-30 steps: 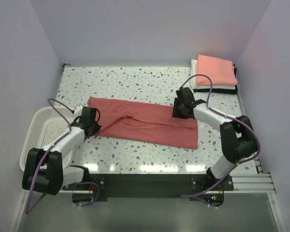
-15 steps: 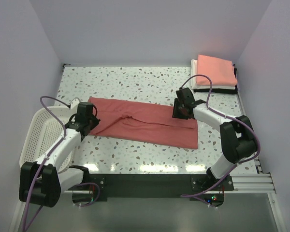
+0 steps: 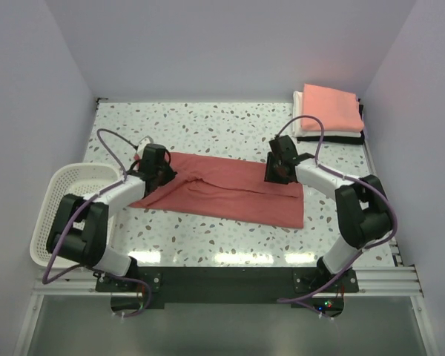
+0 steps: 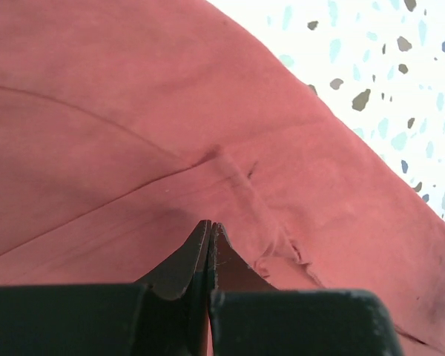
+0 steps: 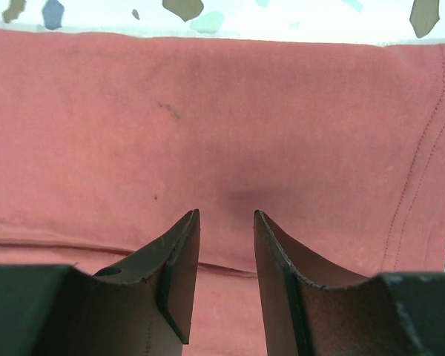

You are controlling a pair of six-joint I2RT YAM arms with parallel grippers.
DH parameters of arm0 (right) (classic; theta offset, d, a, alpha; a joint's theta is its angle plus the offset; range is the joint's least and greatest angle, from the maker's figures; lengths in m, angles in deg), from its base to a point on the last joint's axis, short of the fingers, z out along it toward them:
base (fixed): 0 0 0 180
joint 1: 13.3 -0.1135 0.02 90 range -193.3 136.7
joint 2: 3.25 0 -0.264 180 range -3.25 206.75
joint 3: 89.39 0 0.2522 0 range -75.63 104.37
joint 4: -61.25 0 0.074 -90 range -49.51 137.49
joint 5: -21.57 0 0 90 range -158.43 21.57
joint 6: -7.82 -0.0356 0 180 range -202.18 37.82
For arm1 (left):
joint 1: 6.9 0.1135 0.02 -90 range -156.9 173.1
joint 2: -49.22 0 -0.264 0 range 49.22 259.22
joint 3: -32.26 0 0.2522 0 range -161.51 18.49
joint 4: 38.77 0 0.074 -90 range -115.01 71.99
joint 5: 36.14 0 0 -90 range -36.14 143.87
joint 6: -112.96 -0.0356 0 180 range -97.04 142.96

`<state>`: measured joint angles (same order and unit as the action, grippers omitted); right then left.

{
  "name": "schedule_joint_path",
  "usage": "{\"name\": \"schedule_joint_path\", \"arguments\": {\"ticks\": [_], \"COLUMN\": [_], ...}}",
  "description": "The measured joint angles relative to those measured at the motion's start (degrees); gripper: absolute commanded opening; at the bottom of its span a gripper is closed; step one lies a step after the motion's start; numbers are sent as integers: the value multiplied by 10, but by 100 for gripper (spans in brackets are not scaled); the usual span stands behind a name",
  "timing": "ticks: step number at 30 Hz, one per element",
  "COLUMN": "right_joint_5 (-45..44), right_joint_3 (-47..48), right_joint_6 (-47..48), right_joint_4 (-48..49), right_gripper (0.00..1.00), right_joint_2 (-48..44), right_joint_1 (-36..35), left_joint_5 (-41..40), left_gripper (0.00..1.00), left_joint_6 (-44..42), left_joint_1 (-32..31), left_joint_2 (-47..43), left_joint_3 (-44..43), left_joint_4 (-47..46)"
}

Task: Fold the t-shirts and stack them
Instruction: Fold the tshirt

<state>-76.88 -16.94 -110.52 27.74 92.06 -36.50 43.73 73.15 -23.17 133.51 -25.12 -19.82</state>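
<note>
The brick-red t-shirt [image 3: 230,191] lies flat on the table as a long strip folded lengthwise. It fills the left wrist view [image 4: 133,111] and the right wrist view [image 5: 222,111]. My left gripper [image 3: 160,169] is over the shirt's left end. Its jaws are shut tip to tip [image 4: 209,224] just above the cloth, with no cloth seen between them. My right gripper [image 3: 276,170] is over the shirt's upper right part, open [image 5: 226,216], with a hem seam to its right. A stack of folded shirts stands at the back right: salmon-pink [image 3: 328,107] on white [image 3: 300,123] on black [image 3: 334,138].
A white plastic mesh basket [image 3: 59,211] stands at the table's left edge, beside the left arm. The speckled table [image 3: 208,122] is walled at the back and both sides. Purple cables loop over both arms.
My left arm swung from beside the basket up and to the right, onto the shirt's left end. The right arm and the shirt have hardly moved.
</note>
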Motion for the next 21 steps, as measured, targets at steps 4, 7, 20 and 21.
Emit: {"name": "schedule_joint_path", "arguments": {"ticks": [4, 7, 20, 21], "right_joint_5": [-7, -11, -3, 6], "right_joint_3": [0, -6, -58, -70], "right_joint_6": [-1, -1, -16, -20], "right_joint_4": [0, 1, 46, 58], "right_gripper": [39, 39, 40, 40], "right_joint_2": [20, 31, 7, -2], "right_joint_1": [0, 0, 1, 1], "left_joint_5": [14, 24, 11, 8], "left_gripper": [0, 0, 0, 0], "left_joint_6": [0, 0, 17, 14], "left_joint_1": [-12, -15, -18, -18], "left_joint_2": [46, 83, 142, 154], "left_joint_3": [-5, -11, -58, -74], "left_joint_4": [-49, -67, -50, -45]}}
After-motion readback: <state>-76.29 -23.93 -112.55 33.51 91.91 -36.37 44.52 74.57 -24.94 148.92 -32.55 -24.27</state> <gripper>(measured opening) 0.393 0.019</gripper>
